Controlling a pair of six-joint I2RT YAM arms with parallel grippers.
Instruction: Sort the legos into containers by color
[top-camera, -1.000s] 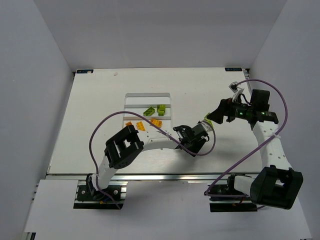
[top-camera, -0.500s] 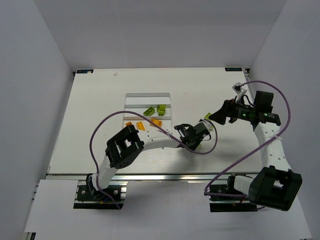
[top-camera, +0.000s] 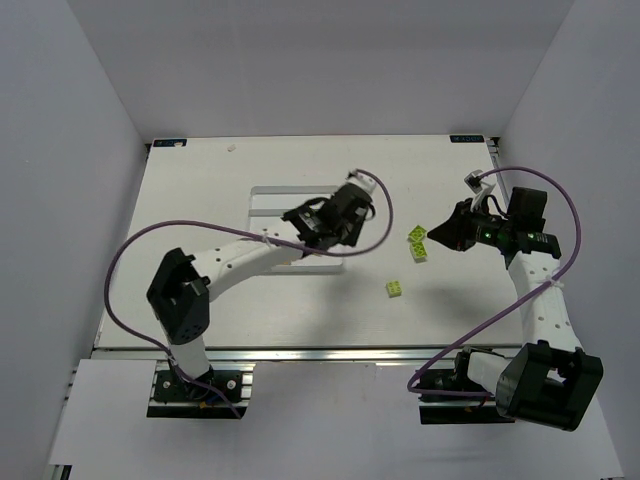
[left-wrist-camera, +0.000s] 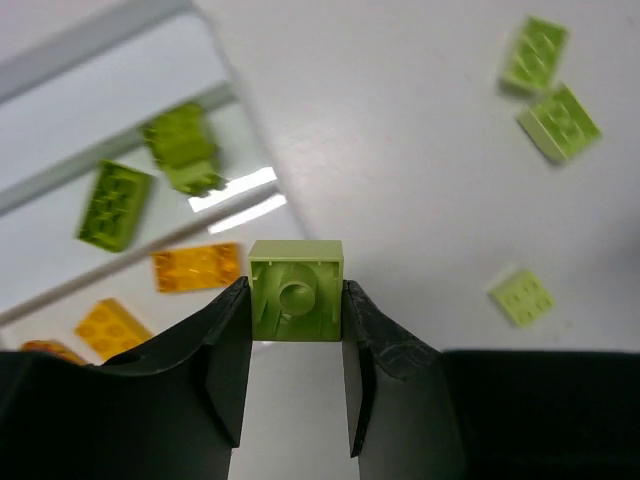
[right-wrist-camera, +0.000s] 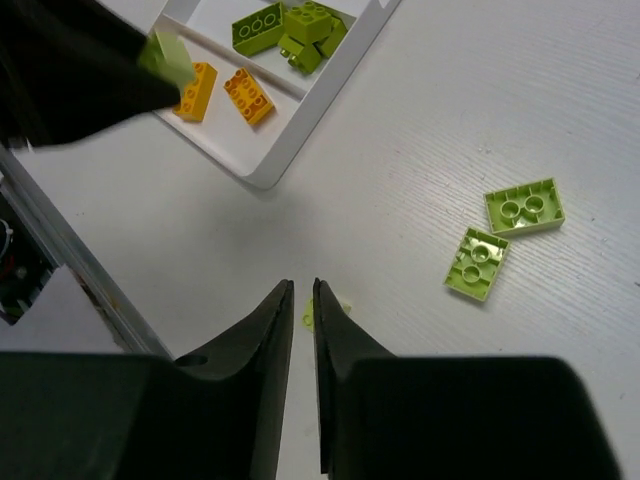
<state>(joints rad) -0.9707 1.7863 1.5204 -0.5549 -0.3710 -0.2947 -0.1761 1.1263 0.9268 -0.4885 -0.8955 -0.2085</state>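
Left gripper (left-wrist-camera: 295, 300): clamping a green brick (left-wrist-camera: 296, 285) by its sides, hollow underside facing the wrist camera.
Held brick's place: hanging over the right end of the tray (top-camera: 262, 194).
Change, left: the arm has swung left and toward the far side of the table (top-camera: 190, 220), carrying the brick.
Meaning: the pick looks done and the drop is pending.
Tray contents: green bricks (left-wrist-camera: 115, 205) lying in one row, orange bricks (left-wrist-camera: 195, 268) in the nearer row.
Right gripper (right-wrist-camera: 304, 300): fingers now drawn nearly together after standing wide, nothing visibly held.
Loose green bricks (top-camera: 417, 235): three waiting right of the tray, two near the right gripper.
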